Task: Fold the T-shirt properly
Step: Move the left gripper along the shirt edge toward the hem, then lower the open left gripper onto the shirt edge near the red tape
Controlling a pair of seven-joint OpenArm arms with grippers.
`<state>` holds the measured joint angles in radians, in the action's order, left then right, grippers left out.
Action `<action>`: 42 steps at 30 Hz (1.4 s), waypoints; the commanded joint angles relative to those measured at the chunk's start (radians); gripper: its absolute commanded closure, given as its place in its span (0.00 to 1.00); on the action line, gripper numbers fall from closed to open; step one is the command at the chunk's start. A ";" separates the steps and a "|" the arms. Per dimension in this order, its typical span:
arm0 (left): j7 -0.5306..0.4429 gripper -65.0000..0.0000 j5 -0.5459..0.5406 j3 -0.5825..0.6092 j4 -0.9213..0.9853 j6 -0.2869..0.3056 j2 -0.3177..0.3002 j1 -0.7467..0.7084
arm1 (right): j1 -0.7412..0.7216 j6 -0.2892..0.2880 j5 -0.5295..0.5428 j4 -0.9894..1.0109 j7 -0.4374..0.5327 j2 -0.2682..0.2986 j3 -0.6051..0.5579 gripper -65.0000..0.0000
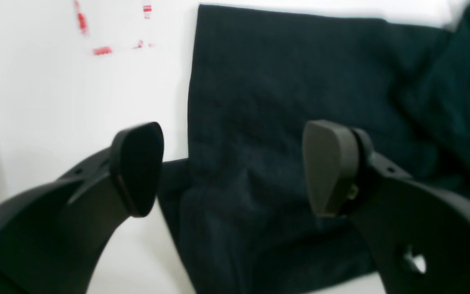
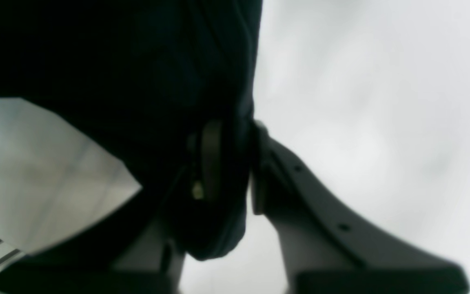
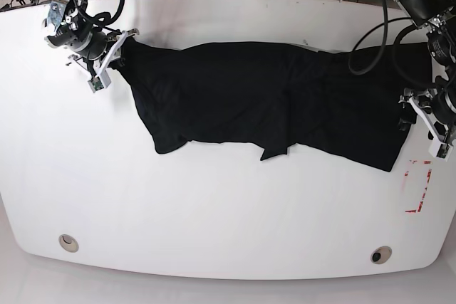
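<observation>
The black T-shirt [image 3: 271,105] lies stretched across the white table [image 3: 214,233], with a folded flap at its front middle. At the shirt's far-left end my right gripper [image 3: 117,49] is shut on a bunched edge. In the right wrist view that cloth [image 2: 137,61] fills the narrow gap in the right gripper [image 2: 235,163] and hangs over its left finger. My left gripper [image 3: 422,120] hovers at the shirt's right end. In the left wrist view the left gripper [image 1: 233,167] is wide open over the cloth [image 1: 284,81] and holds nothing.
Red tape marks [image 3: 419,186] sit on the table just in front of the left gripper and show as red marks [image 1: 102,50] in the left wrist view. Two round holes [image 3: 68,242] [image 3: 380,255] lie near the front edge. Cables [image 3: 370,26] hang at the back right.
</observation>
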<state>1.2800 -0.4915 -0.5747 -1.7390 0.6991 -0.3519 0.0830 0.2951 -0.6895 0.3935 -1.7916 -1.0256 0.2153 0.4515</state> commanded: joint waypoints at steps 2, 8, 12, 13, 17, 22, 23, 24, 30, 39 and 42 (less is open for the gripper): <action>-0.006 0.29 -0.009 -0.001 -0.066 -0.001 -0.019 -0.026 | -0.011 -0.009 0.005 -0.021 0.014 0.013 0.004 0.93; 0.048 0.60 -0.012 -0.017 -0.152 -0.001 -0.018 -0.117 | -0.019 -0.009 0.006 -0.030 0.010 0.010 -0.001 1.00; 0.065 0.76 -0.007 -0.015 -0.160 -0.001 -0.015 -0.138 | -0.018 -0.009 0.005 -0.036 0.012 0.008 -0.002 1.00; 0.068 0.78 -0.006 -0.012 -0.161 -0.001 -0.014 -0.143 | -0.018 -0.009 0.005 -0.036 0.013 0.007 -0.002 1.00; 0.085 0.81 -0.010 0.024 -0.193 -0.001 -0.011 -0.194 | -0.018 -0.009 0.002 -0.025 0.008 0.010 0.000 1.00; 0.080 0.76 -0.016 0.042 -0.186 -0.001 -0.007 -0.201 | -0.019 -0.009 0.004 -0.022 0.007 0.011 0.000 1.00; 0.078 0.75 -0.017 0.043 -0.186 -0.001 -0.006 -0.200 | -0.019 -0.009 0.005 -0.023 0.006 0.011 0.000 1.00; 0.075 0.74 -0.019 0.043 -0.187 -0.001 -0.005 -0.198 | -0.019 -0.009 0.005 -0.023 0.005 0.011 -0.001 1.00; 0.065 0.62 -0.019 0.032 -0.212 -0.001 0.018 -0.154 | -0.023 -0.009 0.008 -0.041 -0.005 0.014 0.005 0.82; 0.030 0.43 0.013 0.015 -0.086 -0.001 0.051 -0.017 | -0.021 -0.009 0.006 -0.050 -0.009 0.018 0.009 0.74; 0.019 0.36 0.019 0.010 -0.021 -0.001 0.061 0.028 | -0.022 -0.009 0.007 -0.051 -0.010 0.018 0.008 0.74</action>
<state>1.3331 -0.4435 -0.5579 -1.7805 0.6937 -0.2840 0.0834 0.2802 -0.6895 0.3897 -1.8202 -1.0534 0.2192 0.4530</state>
